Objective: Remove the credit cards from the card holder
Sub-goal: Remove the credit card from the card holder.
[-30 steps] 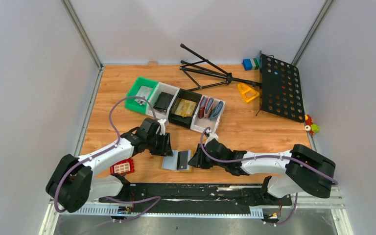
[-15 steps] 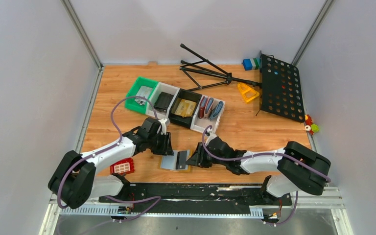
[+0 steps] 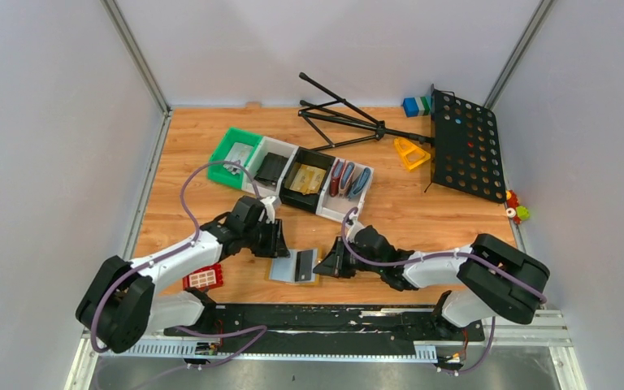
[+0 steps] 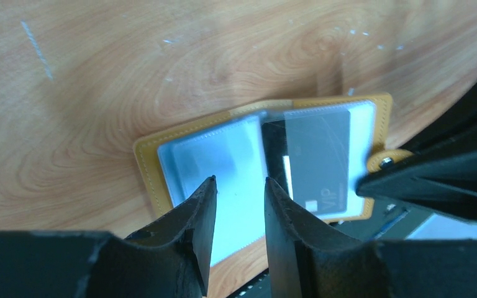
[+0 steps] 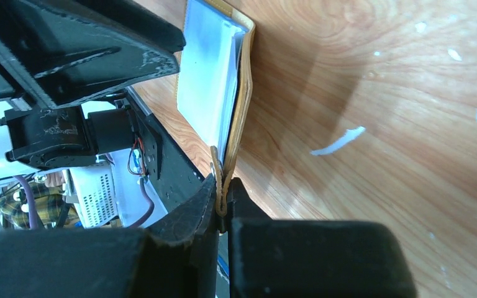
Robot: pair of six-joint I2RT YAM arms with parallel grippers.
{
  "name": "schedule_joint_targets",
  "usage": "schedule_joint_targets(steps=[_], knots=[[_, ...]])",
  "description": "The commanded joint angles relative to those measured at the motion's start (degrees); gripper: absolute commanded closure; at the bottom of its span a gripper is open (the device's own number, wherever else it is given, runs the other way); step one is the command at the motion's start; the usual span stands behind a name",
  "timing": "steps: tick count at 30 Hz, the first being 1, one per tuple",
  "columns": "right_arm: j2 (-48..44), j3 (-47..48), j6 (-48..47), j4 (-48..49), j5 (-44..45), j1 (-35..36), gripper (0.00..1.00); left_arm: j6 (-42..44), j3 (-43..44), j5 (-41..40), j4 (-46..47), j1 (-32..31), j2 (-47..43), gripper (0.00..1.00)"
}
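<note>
Left gripper [image 4: 239, 186] hung low over the left leaf of the card holder [image 4: 223, 149], jaws apart, nothing between them, tips just above the clear sleeve. The card holder lay opened flat on the desk [image 3: 422, 219] near its front edge, between the two arms. The left sleeve looked empty, pale grey-blue lining showing through. In the right sleeve sat one dark card [image 4: 320, 161], lettered "VIP" near its lower edge, partly out of the pocket. At the far right edge the closure tab [image 4: 388, 162] with its small round stud stuck out, and the right gripper [image 5: 222, 186] was closed tight on that tab, pinning the holder open. Judgement: early stage. Holder opened and steadied; at least this one card not yet drawn out; any other cards tucked behind it could not be told. Gold-tan flat pieces lay in a black bin [image 3: 307, 179] farther back; whether they came from this holder, unknown. Materials: holder mustard-yellow, leather-like, stitched rim, rounded corners, thin and floppy at the tab. Sleeves glossy clear plastic, throwing glare. Card stiff, flat, matte grey. Desk wood-grain, smooth, flecked with white scuffs.
</note>
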Motion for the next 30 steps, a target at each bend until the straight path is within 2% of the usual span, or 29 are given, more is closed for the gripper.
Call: schedule_joint_targets(steps=[1, 5, 9, 11, 14, 18, 20, 21, 22, 30], knots=[[-2.64, -2.32, -0.43, 5.62, -2.21, -1.93, 1.0, -5.84, -3.37, 5.51, 7.9, 0.03, -5.09, 0.6], [-3.64, -3.67, -1.94, 6.07, -2.58, -2.38, 0.97, -11.62, -7.99, 11.53, 18.42, 0.04, -7.5, 0.61], [-2.41, -4.08, -2.28, 7.11, -3.02, -2.38, 0.73, -10.79, -9.55, 13.06, 19.78, 0.05, -4.79, 0.63], [-1.14, -3.67, -2.21, 7.59, -3.69, -2.39, 0.65, -9.56, -9.81, 11.63, 19.25, 0.05, -2.33, 0.65], [1.18, -3.35, -1.74, 9.88, -5.11, -2.38, 0.59, -9.01, -9.92, 11.5, 19.82, -0.01, 0.14, 0.66], [4.28, -3.36, -0.16, 13.3, -6.0, -2.38, 0.58, -8.88, -10.28, 10.9, 19.99, 0.0, 0.42, 0.67], [5.97, -3.27, 0.84, 14.94, -6.52, -2.38, 0.63, -8.44, -10.16, 10.59, 18.99, 0.01, 0.07, 0.67], [7.04, -3.31, 1.35, 15.99, -6.86, -2.38, 0.72, -8.05, -10.13, 10.4, 18.44, 0.0, -0.18, 0.67], [7.79, -3.58, 1.93, 17.51, -7.13, -2.38, 0.77, -7.69, -9.97, 10.2, 17.82, 0.05, -0.38, 0.67], [10.75, -5.8, 5.18, 27.72, -9.37, -2.99, 0.99, -8.21, -9.9, 10.44, 18.6, 0.05, -0.71, 0.68]])
